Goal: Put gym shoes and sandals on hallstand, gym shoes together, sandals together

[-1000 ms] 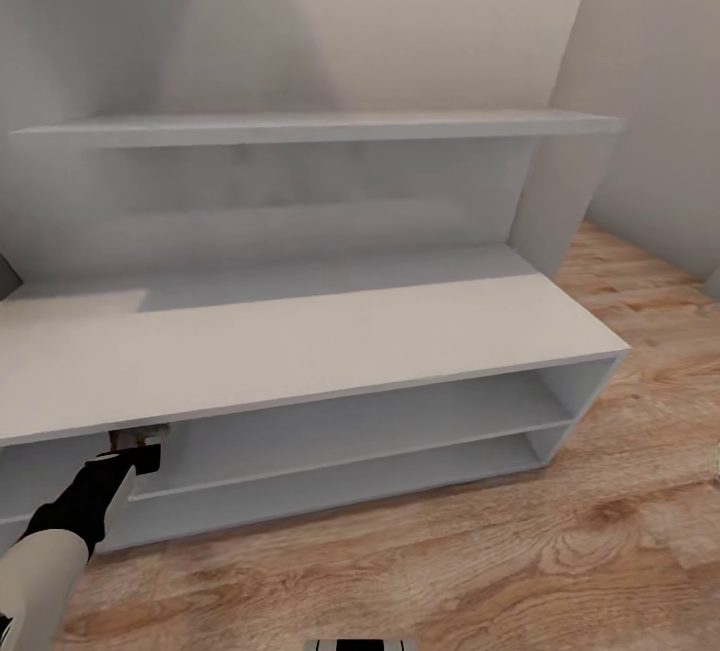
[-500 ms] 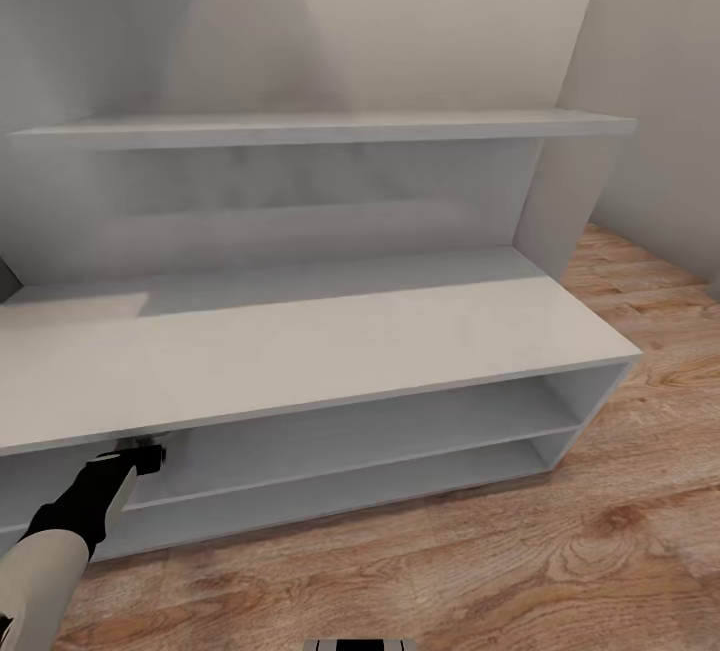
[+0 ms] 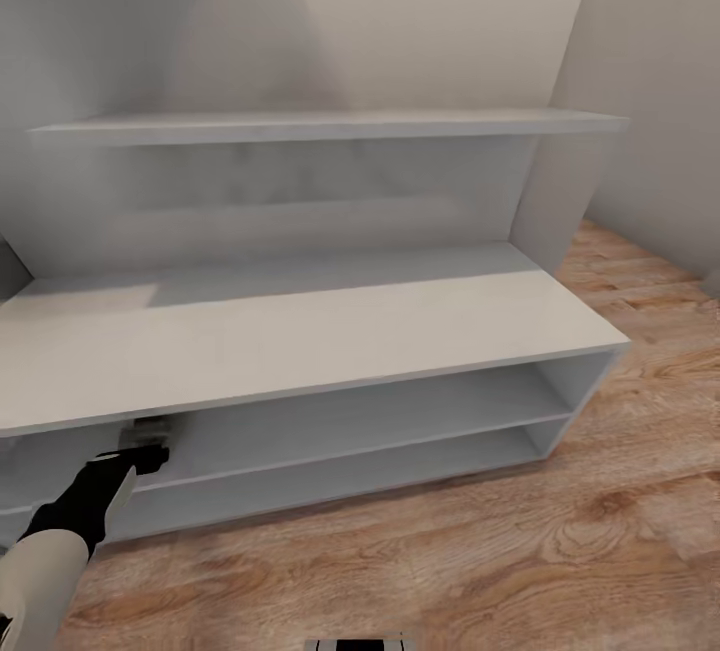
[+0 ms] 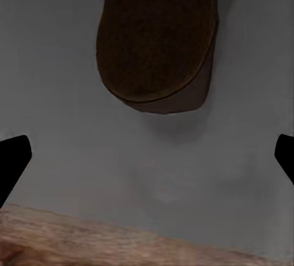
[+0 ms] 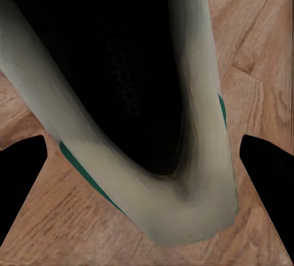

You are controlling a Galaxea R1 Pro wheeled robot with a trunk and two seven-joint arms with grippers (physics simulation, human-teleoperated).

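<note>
Up close, left claw [image 4: 147, 155] faces sandal [image 4: 156, 39] — right claw [image 5: 147, 174], gym shoe [image 5: 131, 113].

Bare hallstand top [image 3: 330, 331] and upper shelf [image 3: 330, 126]; left arm [image 3: 85, 511] at the tier below, sandal [image 4: 156, 39] ahead.

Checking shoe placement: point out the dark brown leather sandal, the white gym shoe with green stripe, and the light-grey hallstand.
dark brown leather sandal [image 4: 156, 39]: left wrist view, on its footbed.
white gym shoe with green stripe [image 5: 196, 131]: right wrist view, on its white side wall.
light-grey hallstand [image 3: 300, 331]: head view, on the bare top of its low base.
</note>
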